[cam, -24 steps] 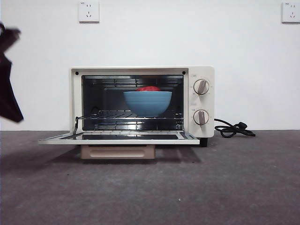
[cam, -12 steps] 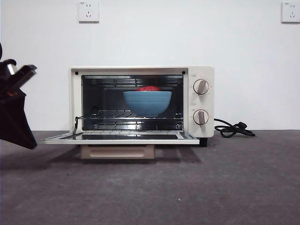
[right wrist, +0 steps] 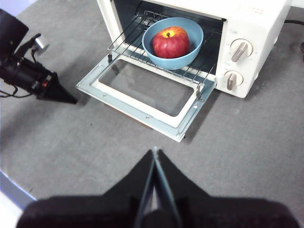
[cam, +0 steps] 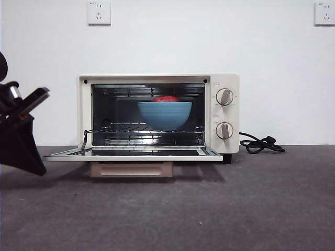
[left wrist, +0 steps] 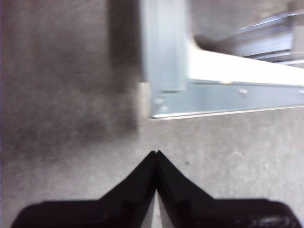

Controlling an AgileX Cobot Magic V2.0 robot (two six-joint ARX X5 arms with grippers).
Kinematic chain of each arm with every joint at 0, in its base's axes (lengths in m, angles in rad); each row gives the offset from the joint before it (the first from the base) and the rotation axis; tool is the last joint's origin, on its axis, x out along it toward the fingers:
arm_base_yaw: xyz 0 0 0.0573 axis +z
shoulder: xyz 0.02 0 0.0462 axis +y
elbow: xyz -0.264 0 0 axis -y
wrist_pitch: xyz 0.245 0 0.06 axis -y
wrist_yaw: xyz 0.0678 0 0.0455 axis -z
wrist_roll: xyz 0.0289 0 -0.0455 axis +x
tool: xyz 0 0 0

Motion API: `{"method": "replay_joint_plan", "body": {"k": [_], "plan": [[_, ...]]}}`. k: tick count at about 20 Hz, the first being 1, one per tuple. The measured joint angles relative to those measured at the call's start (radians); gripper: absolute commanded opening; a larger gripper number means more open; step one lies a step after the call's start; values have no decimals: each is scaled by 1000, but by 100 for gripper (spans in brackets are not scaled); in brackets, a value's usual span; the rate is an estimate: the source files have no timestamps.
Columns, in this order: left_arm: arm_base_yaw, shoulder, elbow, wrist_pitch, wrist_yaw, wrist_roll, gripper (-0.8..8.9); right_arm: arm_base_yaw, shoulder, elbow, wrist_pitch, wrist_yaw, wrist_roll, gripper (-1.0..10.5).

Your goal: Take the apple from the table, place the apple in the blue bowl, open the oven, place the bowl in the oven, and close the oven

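On the wire rack inside the oven (cam: 158,114), door (right wrist: 142,95) lying open and flat: the apple (right wrist: 170,42) in the blue bowl (cam: 164,115); near the door's outer corner, low over the tabletop (cam: 251,209), the left gripper (left wrist: 156,153), jaws clenched and empty; high over the tabletop's front part, the right gripper (right wrist: 155,151), jaws likewise pressed together.

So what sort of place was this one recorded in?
Likely a lab test bench, not a kitchen: a toaster oven alone on a bare grey table, against a plain white wall with sockets.

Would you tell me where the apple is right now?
The apple sits in the blue bowl on the rack inside the open oven.
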Motion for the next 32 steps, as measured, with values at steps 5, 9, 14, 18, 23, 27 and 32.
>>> {"method": "replay_joint_plan", "body": {"k": [5, 9, 14, 18, 23, 27, 32], "plan": [[32, 25, 0, 50, -2, -79, -7, 0, -1, 0, 9, 0, 3, -12], [61, 25, 0, 89, 5, -131, -7, 0, -2, 0, 24, 0, 16, -12], [63, 27, 0, 126, 28, -171, -7, 0, -1, 0, 30, 0, 22, -12], [63, 28, 0, 142, 31, -183, -7, 0, -1, 0, 30, 0, 23, -11], [56, 28, 0, 146, 31, -190, -7, 0, -1, 0, 30, 0, 25, -12], [41, 30, 0, 159, 15, -192, -7, 0, -1, 0, 30, 0, 26, -12], [42, 35, -2, 220, 90, -256, -7, 0, -1, 0, 30, 0, 27, -12]]}}
